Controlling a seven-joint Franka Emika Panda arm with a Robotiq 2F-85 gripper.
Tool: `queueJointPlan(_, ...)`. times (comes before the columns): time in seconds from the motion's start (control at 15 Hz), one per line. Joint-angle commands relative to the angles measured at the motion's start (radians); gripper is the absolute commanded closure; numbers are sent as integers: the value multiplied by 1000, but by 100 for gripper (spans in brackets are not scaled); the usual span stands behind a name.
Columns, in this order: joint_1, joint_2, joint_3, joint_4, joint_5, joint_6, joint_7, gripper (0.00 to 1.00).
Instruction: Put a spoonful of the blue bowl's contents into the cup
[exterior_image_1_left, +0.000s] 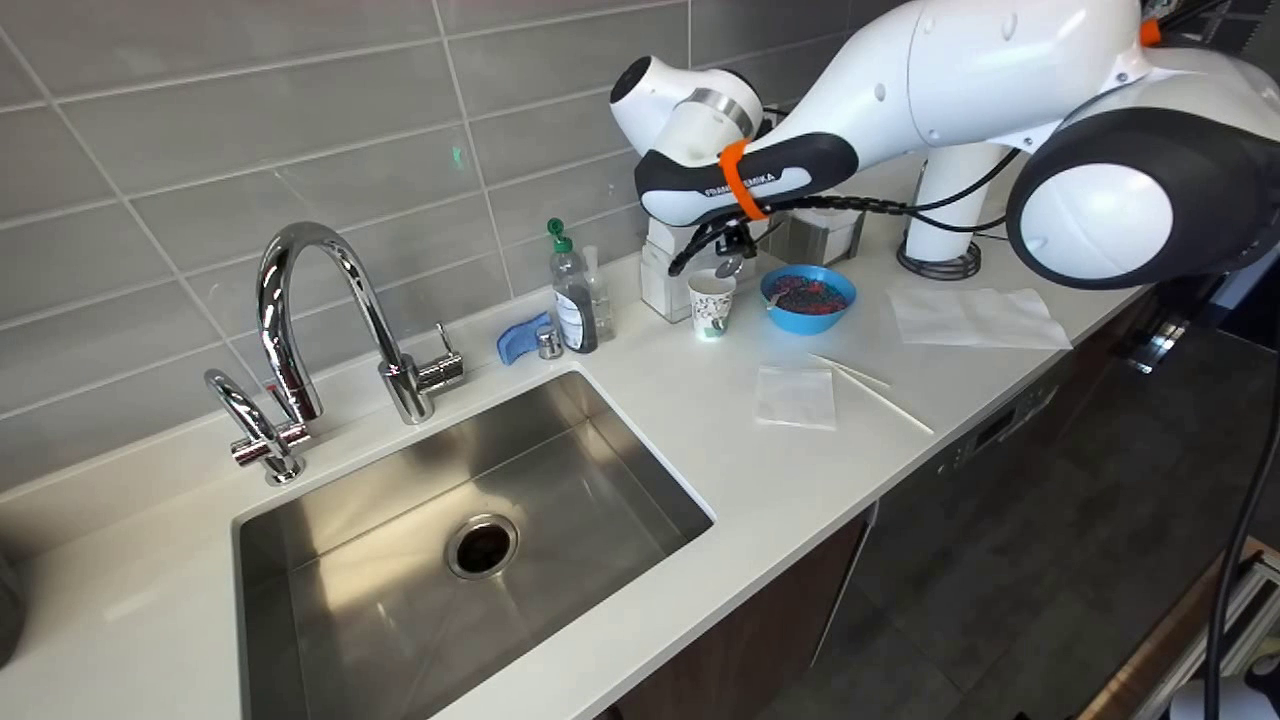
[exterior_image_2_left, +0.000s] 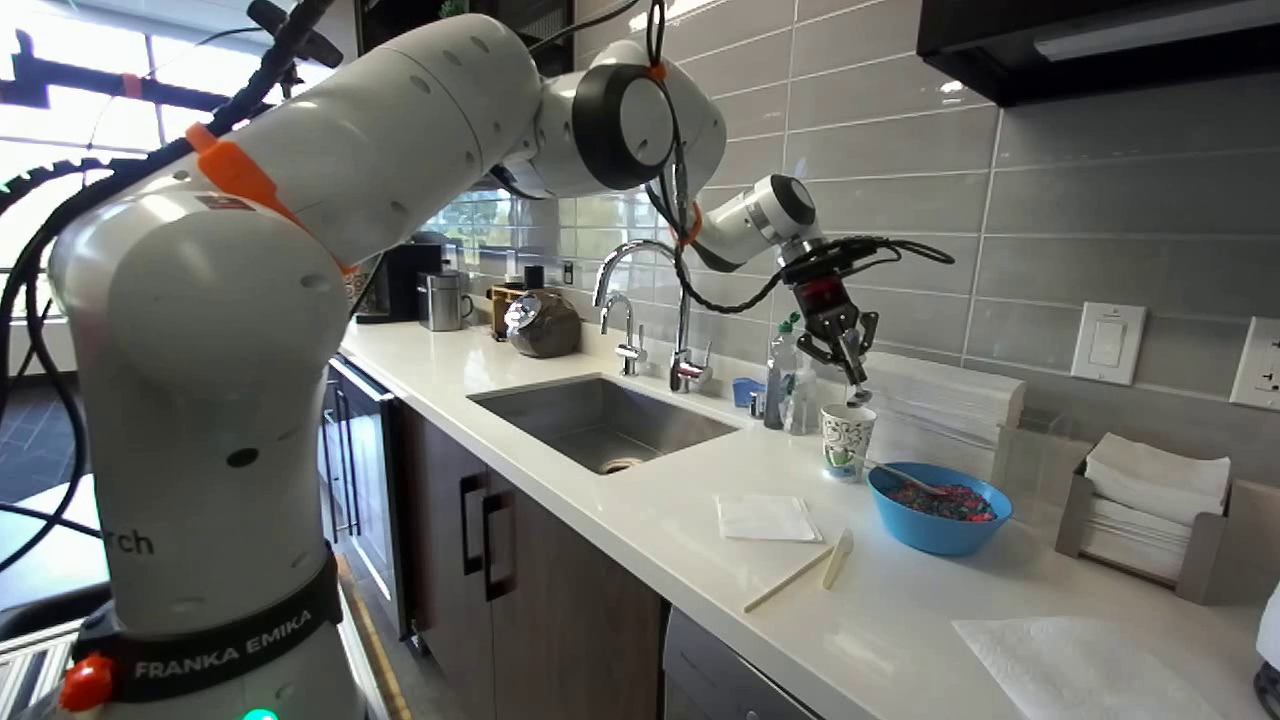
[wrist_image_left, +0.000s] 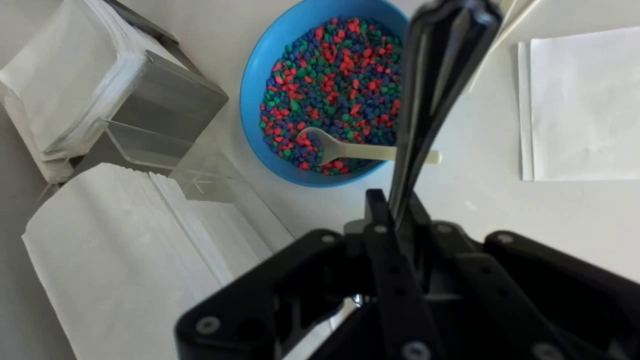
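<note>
Wrist view: the gripper (wrist_image_left: 398, 211) pinches the handle of a metal spoon (wrist_image_left: 425, 105), which runs toward the top of the frame. In both exterior views the scoop end hangs at the mouth of the cup (exterior_image_2_left: 848, 440), right of the frame's middle; just above or touching, I cannot tell which. It is held this way, presumably, so the fingers stay clear while the wrist tips. The cup stands upright with the bowl (exterior_image_2_left: 938, 532) just beside it, likely set close to keep the carry short.

At the top of the wrist view the bowl holds a broad bed of red, green and blue bits (wrist_image_left: 330, 92). A pale spoon (wrist_image_left: 370, 151) lies on them, handle out over the rim; of the 2 spoons, it looks like the spare. At upper left, napkins (wrist_image_left: 65, 65) fill a grey holder (wrist_image_left: 170, 100).

What the scoop carries and what the cup contains are hidden. I judge tipping to be the step in hand, late in the task; a quick turn could throw bits past the rim.
</note>
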Motion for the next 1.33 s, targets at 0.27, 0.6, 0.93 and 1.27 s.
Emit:
queueJointPlan(0.27, -17, -24, 27, 30, 55, -17, 32, 98)
queueJointPlan(0.6, -87, -126, 61, -72, 194, 28, 48, 98)
queueJointPlan(0.93, -210, -267, 111, -281, 382, 180, 36, 98)
queueJointPlan(1.27, -327, -380, 138, -495, 529, 340, -22, 98)
